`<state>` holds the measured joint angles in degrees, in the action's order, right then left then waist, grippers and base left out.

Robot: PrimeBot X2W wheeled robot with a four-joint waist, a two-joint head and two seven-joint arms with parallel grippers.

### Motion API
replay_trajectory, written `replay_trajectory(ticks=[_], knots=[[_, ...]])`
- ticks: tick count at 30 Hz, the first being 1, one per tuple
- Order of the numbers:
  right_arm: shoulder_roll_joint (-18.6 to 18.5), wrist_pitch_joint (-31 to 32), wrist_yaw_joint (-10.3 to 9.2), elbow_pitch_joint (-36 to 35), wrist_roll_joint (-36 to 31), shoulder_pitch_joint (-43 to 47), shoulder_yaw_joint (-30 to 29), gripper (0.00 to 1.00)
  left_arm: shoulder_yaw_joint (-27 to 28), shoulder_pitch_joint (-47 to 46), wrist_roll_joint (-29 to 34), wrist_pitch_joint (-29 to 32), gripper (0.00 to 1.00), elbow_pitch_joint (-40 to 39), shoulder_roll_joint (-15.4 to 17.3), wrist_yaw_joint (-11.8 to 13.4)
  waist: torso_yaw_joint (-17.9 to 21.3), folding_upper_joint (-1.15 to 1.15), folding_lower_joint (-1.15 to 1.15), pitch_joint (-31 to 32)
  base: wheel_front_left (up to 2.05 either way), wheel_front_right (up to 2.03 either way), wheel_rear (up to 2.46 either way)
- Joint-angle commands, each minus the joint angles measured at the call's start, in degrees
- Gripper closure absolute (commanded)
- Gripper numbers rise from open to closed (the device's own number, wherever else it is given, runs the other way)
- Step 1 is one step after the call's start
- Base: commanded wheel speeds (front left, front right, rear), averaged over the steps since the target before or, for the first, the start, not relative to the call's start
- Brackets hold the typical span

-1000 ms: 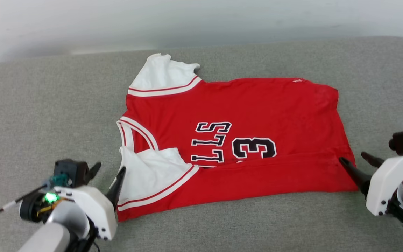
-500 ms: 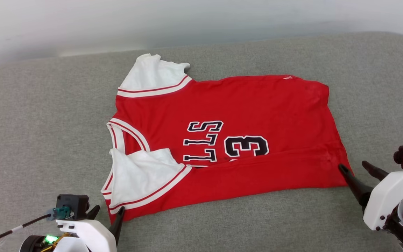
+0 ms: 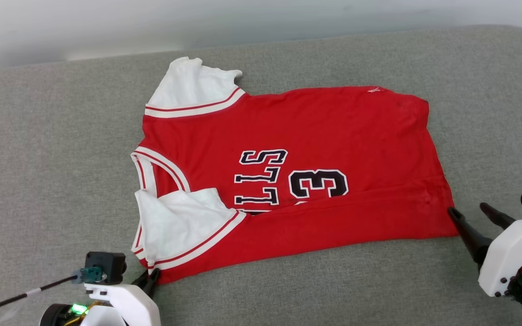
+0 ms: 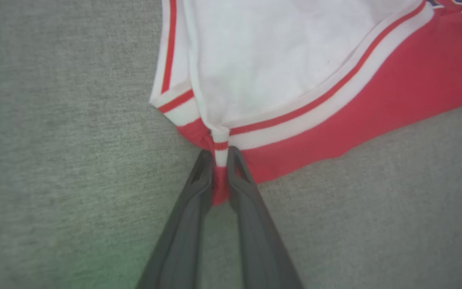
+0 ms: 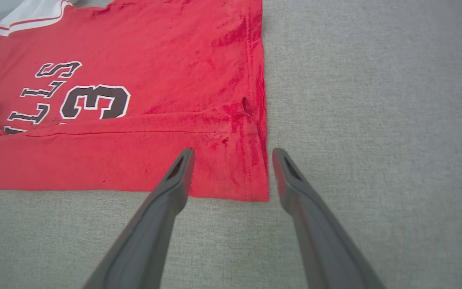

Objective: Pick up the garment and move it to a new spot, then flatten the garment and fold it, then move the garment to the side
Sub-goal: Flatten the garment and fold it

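Observation:
The garment (image 3: 315,136), a red jersey with white sleeves and black lettering, lies flat on the grey cushion with its near long edge folded over the front. My left gripper (image 3: 148,277) is at its near left corner. In the left wrist view that gripper (image 4: 219,154) is closing on the garment (image 4: 295,60), its fingers around the striped sleeve corner. My right gripper (image 3: 469,212) stands open at the near right hem corner. In the right wrist view the right gripper (image 5: 233,154) straddles the corner of the garment (image 5: 134,60), one finger over the cloth and one over the cushion.
The grey fabric cushion (image 3: 43,149) spreads wide around the jersey. A pale wall (image 3: 243,18) runs along its far edge. A thin black cable (image 3: 21,295) trails from the left wrist.
The left gripper has pulled back to the near left corner and is closing on the sleeve corner. The head camera has shifted. The right gripper stays open at the hem corner.

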<state>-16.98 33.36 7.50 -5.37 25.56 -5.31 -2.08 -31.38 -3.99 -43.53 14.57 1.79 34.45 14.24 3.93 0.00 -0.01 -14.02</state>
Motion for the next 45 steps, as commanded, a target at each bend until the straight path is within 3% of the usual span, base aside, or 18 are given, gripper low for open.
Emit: replay_trajectory(ticks=[1,9,19,30,31,32,38,45], knots=[[-0.35,0.31,-0.02,-0.06,-0.88,0.45,-0.59,0.00,-2.09,1.52,-0.16,0.72,1.00,2.28,-1.44,-0.17,-0.32,0.00,0.01,0.45,0.00,0.00,0.00],[0.08,4.58,-0.02,4.35,-6.16,-1.13,-2.16,0.00,-0.09,-0.14,2.16,-3.90,1.00,-2.65,-0.52,0.90,-2.25,0.00,0.01,2.46,0.00,0.00,0.00],[3.01,7.66,-0.02,14.12,-10.67,-5.82,-4.31,0.00,0.67,-1.01,4.59,-4.08,1.00,-12.85,1.91,2.54,-4.89,0.00,0.01,0.35,0.00,0.00,0.00],[5.93,7.47,-0.01,23.94,-10.98,-7.09,-2.87,0.00,-0.44,-2.01,5.40,-4.07,1.00,-13.51,2.18,1.78,-6.20,0.00,0.01,-2.36,0.00,0.00,0.00],[6.02,7.33,-0.01,24.61,-10.90,-7.18,-2.66,0.54,-0.53,-2.16,5.40,-4.02,1.00,-13.20,2.18,1.53,-6.18,0.00,0.01,-2.43,0.00,0.00,0.00],[6.01,7.12,-0.01,25.08,-10.85,-7.33,-2.51,1.00,-0.68,-2.30,5.36,-3.88,1.00,-12.83,2.26,1.38,-6.14,0.00,0.01,-2.43,0.00,0.00,0.00],[4.61,5.47,-0.03,25.10,-9.97,-7.63,-3.28,1.00,-1.12,-1.37,5.40,-3.93,1.00,-10.06,3.65,0.04,-5.25,0.00,0.01,-0.46,0.00,0.00,0.00],[1.83,6.36,-0.06,18.37,-7.28,-4.51,-4.58,1.00,-0.81,2.14,4.32,-4.13,1.00,-9.63,5.47,0.47,-4.07,0.00,0.01,3.93,0.00,0.00,0.00]])
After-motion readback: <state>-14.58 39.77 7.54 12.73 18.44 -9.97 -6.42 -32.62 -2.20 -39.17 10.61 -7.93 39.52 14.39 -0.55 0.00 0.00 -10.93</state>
